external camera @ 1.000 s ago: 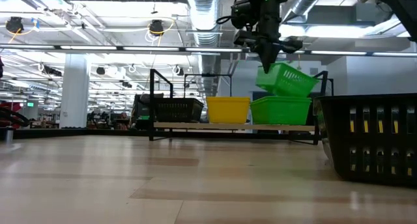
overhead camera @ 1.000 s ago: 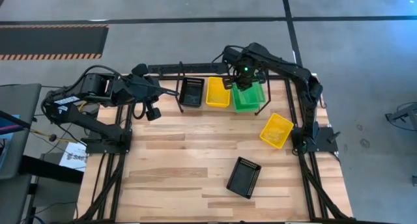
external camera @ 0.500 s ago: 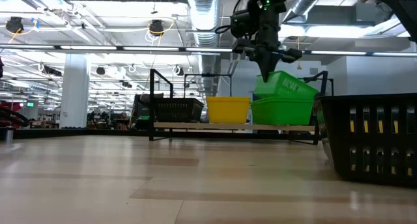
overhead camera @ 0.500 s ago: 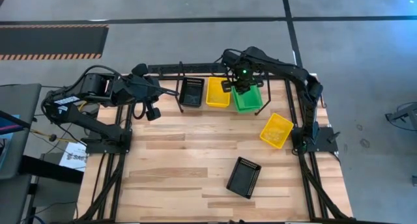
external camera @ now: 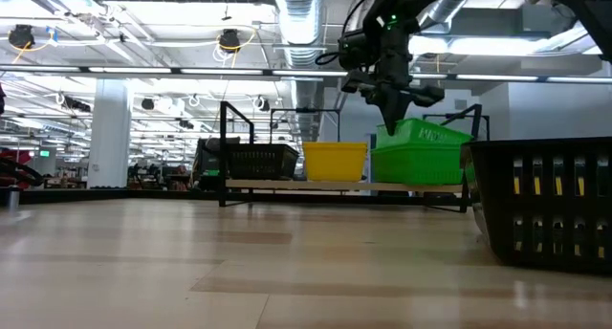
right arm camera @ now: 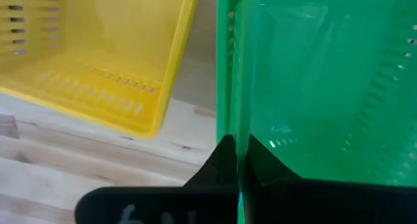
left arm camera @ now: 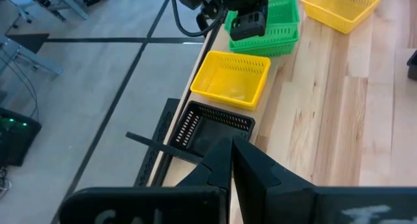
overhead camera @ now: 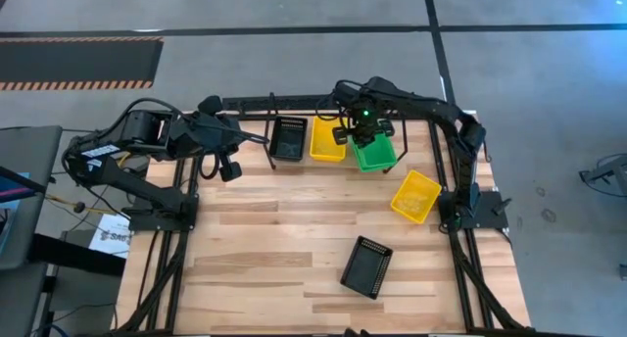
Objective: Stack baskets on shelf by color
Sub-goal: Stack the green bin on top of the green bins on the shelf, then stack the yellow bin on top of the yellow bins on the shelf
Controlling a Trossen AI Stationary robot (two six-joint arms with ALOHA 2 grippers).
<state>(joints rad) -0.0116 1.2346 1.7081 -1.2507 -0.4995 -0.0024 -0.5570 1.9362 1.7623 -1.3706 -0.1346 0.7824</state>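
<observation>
The right gripper [overhead camera: 363, 131] is over the right end of the shelf [external camera: 344, 185], its fingers pinched tight on the left rim of a green basket [overhead camera: 373, 151] that it is seating into the green stack [external camera: 419, 153] there. In the low view the held basket sits almost level and nested in the one beneath, so I judge the placement nearly done and a release the likely next step. Gripping the thin wall rather than spanning the basket makes sense: the gripper stays clear of the yellow basket [overhead camera: 328, 139] just beside it on the shelf's middle. A black basket [overhead camera: 288, 137] occupies the left end, so each colour has its own spot — black, yellow, green, side by side. On the tabletop [overhead camera: 274, 239] two baskets wait well apart from the shelf: a yellow basket [overhead camera: 415, 196] near the right arm's base and a black basket [overhead camera: 366, 266] farther forward, both lying askew. The left gripper [overhead camera: 229, 169] hangs idle at the table's left edge, fingers closed on nothing, out of the way — the shelf sits well inside the right arm's reach.
</observation>
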